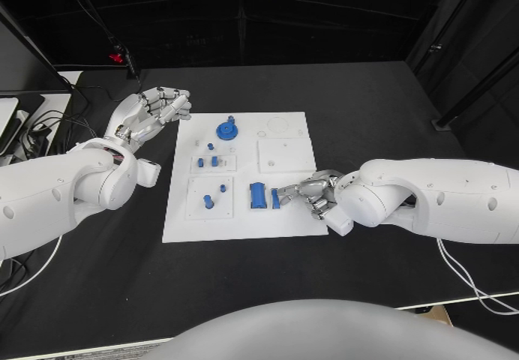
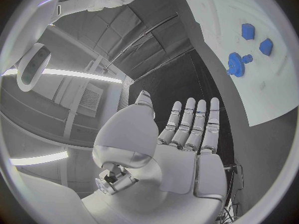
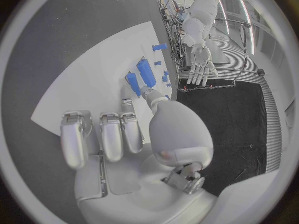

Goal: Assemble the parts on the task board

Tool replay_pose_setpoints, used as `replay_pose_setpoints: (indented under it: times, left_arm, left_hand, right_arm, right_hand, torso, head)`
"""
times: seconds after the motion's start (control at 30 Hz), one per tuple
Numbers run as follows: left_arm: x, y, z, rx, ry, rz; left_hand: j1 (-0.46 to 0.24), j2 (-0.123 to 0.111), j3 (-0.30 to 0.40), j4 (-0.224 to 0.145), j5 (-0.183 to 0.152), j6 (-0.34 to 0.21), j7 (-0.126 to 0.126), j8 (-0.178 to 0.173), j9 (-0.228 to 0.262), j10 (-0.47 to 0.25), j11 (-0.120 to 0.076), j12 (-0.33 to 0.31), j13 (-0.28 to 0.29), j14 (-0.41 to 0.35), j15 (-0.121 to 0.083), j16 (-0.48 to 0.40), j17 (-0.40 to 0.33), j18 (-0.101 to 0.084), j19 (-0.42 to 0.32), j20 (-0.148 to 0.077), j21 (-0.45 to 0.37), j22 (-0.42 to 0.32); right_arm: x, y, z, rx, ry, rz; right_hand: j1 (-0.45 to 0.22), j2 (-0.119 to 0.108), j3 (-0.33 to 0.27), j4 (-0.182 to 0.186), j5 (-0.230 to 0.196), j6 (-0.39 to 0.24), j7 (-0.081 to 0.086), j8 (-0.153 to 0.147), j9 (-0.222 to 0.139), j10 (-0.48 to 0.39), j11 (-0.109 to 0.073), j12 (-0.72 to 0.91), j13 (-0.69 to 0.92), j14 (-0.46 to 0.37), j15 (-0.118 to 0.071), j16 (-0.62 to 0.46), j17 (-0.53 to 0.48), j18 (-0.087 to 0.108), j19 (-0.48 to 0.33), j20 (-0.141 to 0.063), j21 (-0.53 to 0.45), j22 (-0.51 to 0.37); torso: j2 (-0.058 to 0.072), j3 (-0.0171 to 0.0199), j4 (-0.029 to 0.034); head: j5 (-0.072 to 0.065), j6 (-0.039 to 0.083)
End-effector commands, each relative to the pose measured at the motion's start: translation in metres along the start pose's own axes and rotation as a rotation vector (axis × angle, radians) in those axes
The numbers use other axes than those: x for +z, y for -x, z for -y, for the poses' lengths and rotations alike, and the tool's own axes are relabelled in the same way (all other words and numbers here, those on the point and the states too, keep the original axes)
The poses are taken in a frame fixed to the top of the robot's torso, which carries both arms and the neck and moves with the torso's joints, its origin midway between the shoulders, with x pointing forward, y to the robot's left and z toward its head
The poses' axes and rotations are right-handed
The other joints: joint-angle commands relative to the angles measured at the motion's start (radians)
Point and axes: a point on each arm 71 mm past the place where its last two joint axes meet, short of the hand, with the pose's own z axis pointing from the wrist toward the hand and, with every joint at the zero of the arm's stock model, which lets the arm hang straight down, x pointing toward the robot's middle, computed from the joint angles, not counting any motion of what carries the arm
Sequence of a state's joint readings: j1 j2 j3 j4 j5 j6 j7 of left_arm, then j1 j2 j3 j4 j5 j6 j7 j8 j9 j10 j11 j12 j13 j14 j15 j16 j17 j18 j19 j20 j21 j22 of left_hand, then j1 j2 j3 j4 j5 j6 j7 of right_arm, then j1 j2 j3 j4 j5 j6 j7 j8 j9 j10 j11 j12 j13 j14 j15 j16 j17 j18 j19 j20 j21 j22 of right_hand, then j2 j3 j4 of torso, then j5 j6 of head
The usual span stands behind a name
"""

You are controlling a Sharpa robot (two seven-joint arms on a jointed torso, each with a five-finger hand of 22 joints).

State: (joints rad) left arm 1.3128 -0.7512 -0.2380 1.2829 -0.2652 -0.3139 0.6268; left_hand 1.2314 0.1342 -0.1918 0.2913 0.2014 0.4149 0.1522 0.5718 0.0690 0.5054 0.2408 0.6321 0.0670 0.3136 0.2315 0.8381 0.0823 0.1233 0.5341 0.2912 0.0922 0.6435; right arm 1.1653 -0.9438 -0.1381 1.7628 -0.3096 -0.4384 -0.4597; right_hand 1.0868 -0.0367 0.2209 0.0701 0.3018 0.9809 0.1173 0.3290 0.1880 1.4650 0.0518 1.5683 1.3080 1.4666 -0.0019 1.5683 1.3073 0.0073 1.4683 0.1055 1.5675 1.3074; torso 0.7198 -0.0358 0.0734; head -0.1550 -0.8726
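Note:
The white task board (image 1: 244, 225) lies mid-table. On it a blue gear (image 1: 227, 130) stands at the back, three small blue pieces (image 1: 208, 160) sit below it, and two blue pegs (image 1: 208, 201) stand in a front-left plate. A long blue block (image 1: 257, 195) lies beside a shorter blue piece (image 1: 276, 199). My right hand (image 1: 308, 191) rests low on the board's right side, thumb tip (image 3: 148, 92) against the shorter piece (image 3: 132, 83), the other fingers (image 3: 102, 134) apart from it. My left hand (image 1: 157, 109) hovers off the board's back-left corner, fingers (image 2: 193, 122) straight and spread, holding nothing.
White raised plates (image 1: 283, 155) with sockets stand on both halves of the board. Cables and dark equipment (image 1: 27, 120) lie along the table's left edge. A cable (image 1: 465, 277) trails from my right arm near the front right. Black table (image 1: 357, 97) surrounds the board.

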Motion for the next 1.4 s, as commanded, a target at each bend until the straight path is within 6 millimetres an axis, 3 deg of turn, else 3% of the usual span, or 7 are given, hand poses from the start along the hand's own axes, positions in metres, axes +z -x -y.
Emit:
replay_pose_setpoints:
  times: [0.03, 0.37, 0.47, 0.63, 0.77, 0.97, 1.4]
  left_arm:
    - [0.001, -0.001, 0.002, -0.007, -0.008, -0.005]
    - [0.001, -0.001, 0.002, -0.008, -0.008, -0.006]
    - [0.001, -0.001, 0.002, -0.007, -0.008, -0.005]
    - [0.001, -0.001, 0.001, -0.008, -0.008, -0.006]
    - [0.001, 0.000, 0.001, -0.007, -0.007, -0.006]
    - [0.001, 0.000, 0.001, -0.007, -0.007, -0.005]
    - [0.001, 0.000, 0.001, -0.007, -0.007, -0.005]
  left_hand:
    - [-0.001, 0.008, -0.005, 0.000, 0.005, -0.006, 0.133, 0.005, -0.002, 0.007, 0.001, 0.005, -0.001, 0.003, 0.000, 0.004, -0.001, -0.004, -0.002, -0.002, 0.003, -0.001]
    - [-0.001, 0.008, -0.005, 0.000, 0.005, -0.006, 0.133, 0.005, -0.002, 0.007, 0.001, 0.005, -0.001, 0.003, 0.000, 0.004, -0.001, -0.004, -0.002, -0.002, 0.003, -0.001]
    - [-0.001, 0.008, -0.005, 0.000, 0.005, -0.006, 0.133, 0.005, -0.002, 0.007, 0.001, 0.005, -0.001, 0.003, 0.000, 0.004, -0.001, -0.004, -0.002, -0.002, 0.003, -0.001]
    - [0.001, 0.009, -0.006, -0.001, 0.005, -0.006, 0.133, 0.006, -0.002, 0.007, 0.001, 0.006, -0.002, 0.004, 0.000, 0.006, -0.003, -0.004, -0.003, -0.002, 0.004, -0.002]
    - [0.001, 0.009, -0.006, -0.001, 0.005, -0.007, 0.133, 0.006, -0.002, 0.007, 0.001, 0.006, -0.002, 0.004, 0.000, 0.006, -0.003, -0.004, -0.003, -0.002, 0.004, -0.002]
    - [0.004, 0.011, -0.009, -0.001, 0.006, -0.008, 0.132, 0.008, -0.002, 0.006, 0.001, 0.008, -0.002, 0.013, -0.001, 0.014, -0.004, -0.003, -0.003, -0.002, 0.005, -0.003]
    - [0.004, 0.012, -0.010, -0.001, 0.006, -0.008, 0.132, 0.008, -0.002, 0.006, 0.001, 0.009, -0.002, 0.015, -0.002, 0.015, -0.005, -0.003, -0.003, -0.002, 0.005, -0.003]
  right_arm:
    - [-0.001, 0.001, -0.001, -0.028, 0.006, 0.023]
    - [-0.003, 0.004, -0.002, -0.105, 0.038, 0.050]
    - [-0.005, 0.006, -0.001, -0.160, 0.044, 0.053]
    - [-0.007, 0.007, 0.003, -0.269, 0.020, 0.013]
    - [-0.008, 0.005, 0.005, -0.333, 0.003, -0.018]
    - [-0.007, 0.001, 0.005, -0.404, 0.000, -0.036]
    - [-0.003, -0.004, -0.001, -0.423, 0.022, -0.029]
  right_hand:
    - [-0.006, 0.002, -0.013, 0.001, -0.001, 0.006, 0.004, -0.006, -0.001, 0.106, 0.002, 0.002, 0.263, 0.104, 0.001, 0.002, 0.263, -0.007, 0.103, 0.003, 0.003, 0.263]
    - [-0.009, 0.009, -0.059, 0.024, -0.012, 0.013, 0.003, -0.014, 0.004, 0.106, 0.002, 0.002, 0.263, 0.104, 0.000, 0.002, 0.263, -0.007, 0.103, 0.003, 0.003, 0.263]
    - [0.001, 0.019, -0.099, 0.042, -0.073, 0.022, -0.003, 0.003, 0.019, 0.106, -0.004, 0.002, 0.263, 0.104, -0.008, 0.002, 0.263, -0.007, 0.103, -0.003, 0.003, 0.263]
    - [0.022, 0.043, -0.189, 0.098, -0.244, -0.002, -0.020, 0.104, 0.093, 0.106, -0.012, 0.002, 0.263, 0.104, -0.023, 0.002, 0.263, -0.007, 0.103, -0.020, 0.003, 0.263]
    - [0.049, 0.055, -0.244, 0.128, -0.251, -0.026, -0.028, 0.186, 0.156, 0.106, -0.025, 0.002, 0.263, 0.104, -0.035, 0.002, 0.263, -0.007, 0.103, -0.025, 0.003, 0.263]
    - [0.085, 0.070, -0.290, 0.147, -0.254, -0.042, -0.040, 0.260, 0.217, 0.106, -0.037, 0.002, 0.263, 0.104, -0.042, 0.002, 0.263, -0.007, 0.103, -0.036, 0.003, 0.263]
    - [0.093, 0.094, -0.338, 0.189, -0.255, -0.042, -0.052, 0.297, 0.253, 0.106, -0.048, 0.002, 0.263, 0.104, -0.053, 0.002, 0.263, -0.007, 0.103, -0.047, 0.003, 0.263]
  torso:
    - [0.000, 0.0003, -0.0008]
    - [0.001, -0.0002, -0.0002]
    - [0.000, -0.0001, -0.0018]
    - [-0.001, 0.0002, -0.0009]
    - [-0.001, 0.0001, -0.0012]
    - [0.001, 0.0004, -0.0001]
    - [0.001, 0.0001, 0.0011]
  head:
    - [0.000, 0.000]
    - [-0.002, 0.000]
    - [0.001, 0.000]
    - [0.000, 0.000]
    - [0.000, 0.000]
    - [-0.002, 0.000]
    - [0.000, 0.000]
